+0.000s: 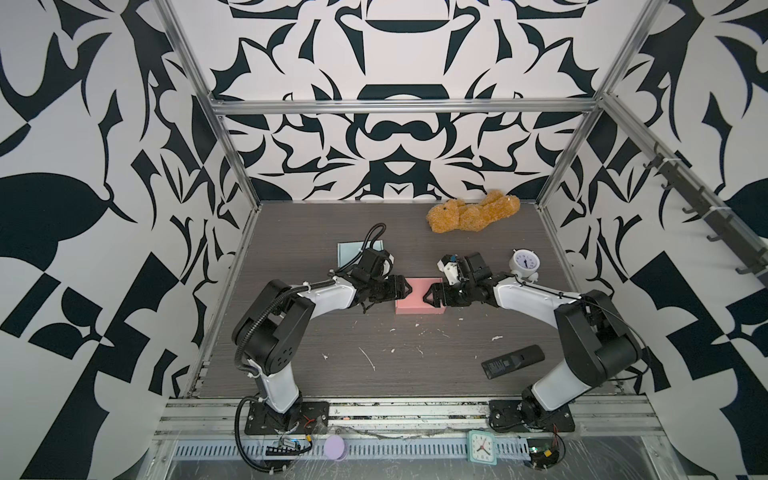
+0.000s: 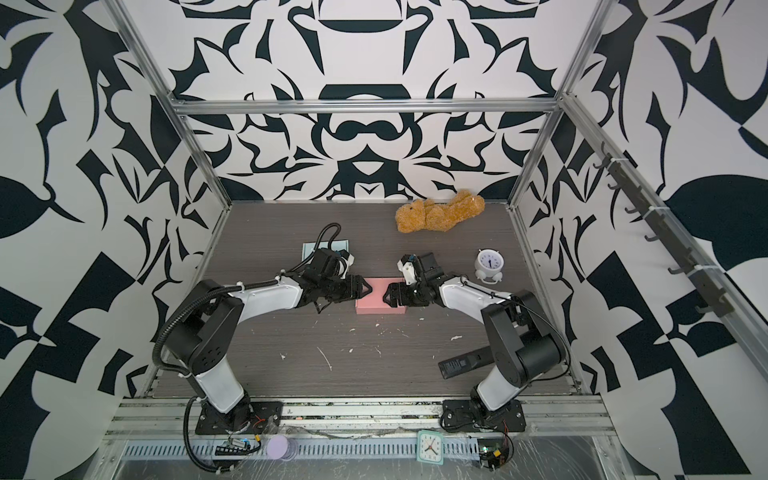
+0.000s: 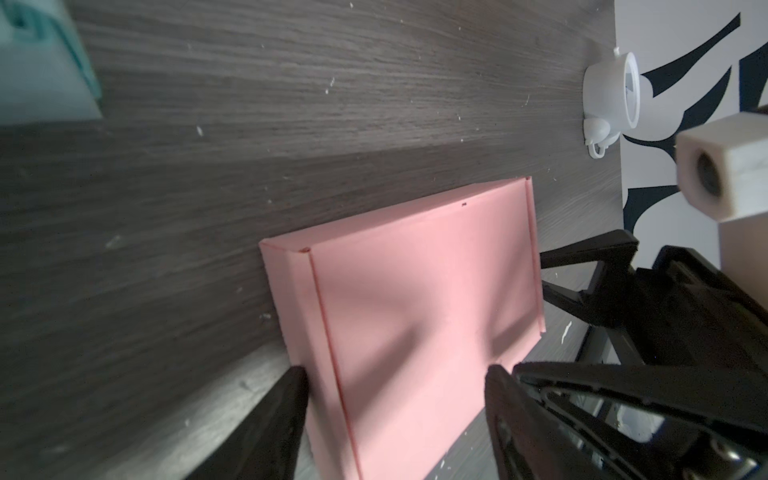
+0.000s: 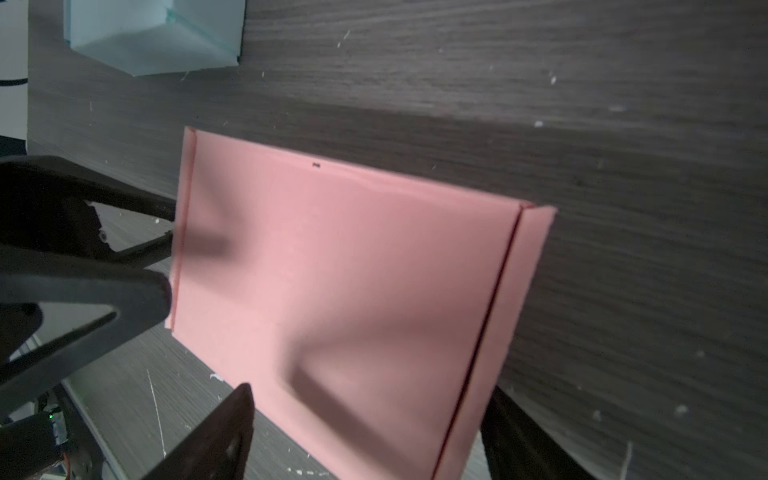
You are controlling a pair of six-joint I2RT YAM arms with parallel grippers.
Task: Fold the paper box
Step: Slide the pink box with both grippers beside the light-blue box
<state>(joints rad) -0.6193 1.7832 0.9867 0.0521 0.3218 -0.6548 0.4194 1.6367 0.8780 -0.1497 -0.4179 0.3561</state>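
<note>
Left arm (image 1: 328,296), right arm (image 1: 519,296): white shells, chunky black joints, black bolted base plates (image 1: 286,417). Left carries black corrugated hose (image 1: 255,326) with white zip ties; right carries thin black cable (image 1: 544,290). Left gripper (image 1: 409,289), right gripper (image 1: 426,296): black, triangular open-frame fingers (image 3: 270,428). Cream camera block (image 3: 723,174), round lens hole, on right wrist.

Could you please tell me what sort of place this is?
Probably a robotics test cell: an aluminium frame with patterned walls encloses a table, the left arm and right arm are bolted at its front, and props like a teddy bear and alarm clock lie about.
</note>
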